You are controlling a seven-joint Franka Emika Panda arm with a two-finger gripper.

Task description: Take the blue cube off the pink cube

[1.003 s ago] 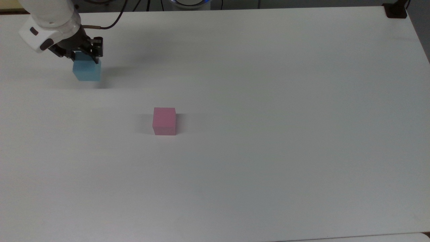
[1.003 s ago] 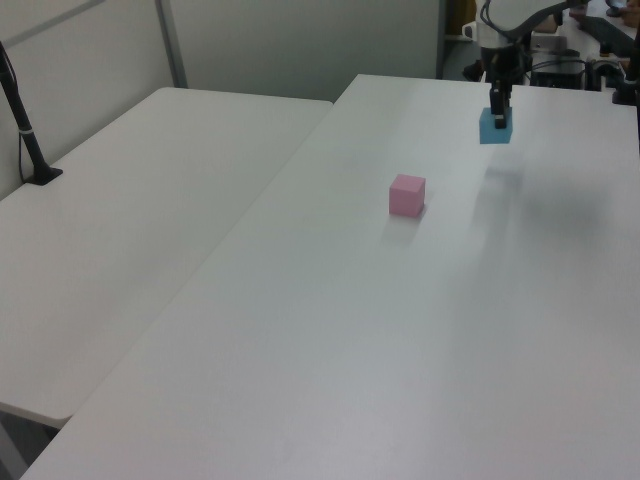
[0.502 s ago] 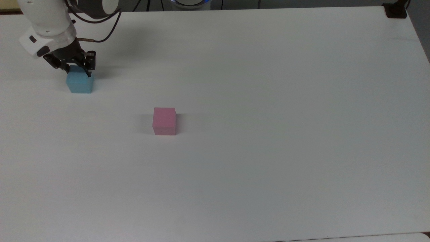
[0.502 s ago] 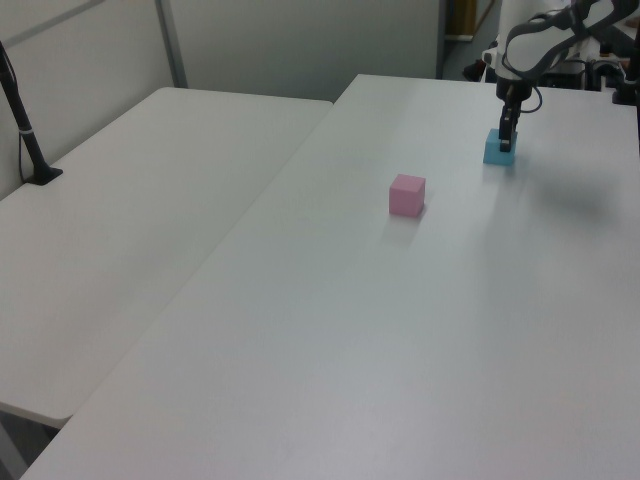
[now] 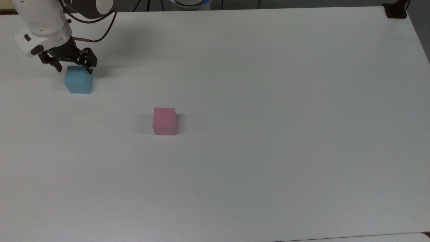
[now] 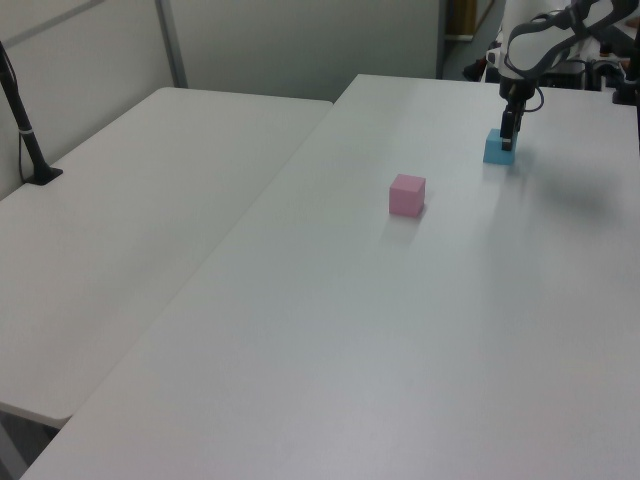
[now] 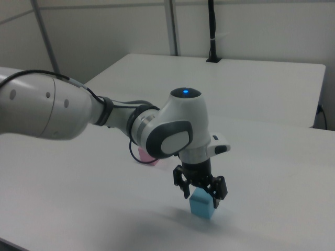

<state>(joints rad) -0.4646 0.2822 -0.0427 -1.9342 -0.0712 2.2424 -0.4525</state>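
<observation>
At the top view's far left, the robot's hand (image 5: 74,68) is hanging spread open directly over the blue cube (image 5: 79,83), its fingers (image 5: 90,66) flanking the cube's upper edges without clamping it. The cube is sitting flat on the white surface (image 5: 268,101), straight beneath the hand. Well apart to the top view's right and nearer, the pink cube (image 5: 164,121) is standing alone, nothing on top, so the task appears essentially done; lifting clear looks like the remaining move.
</observation>
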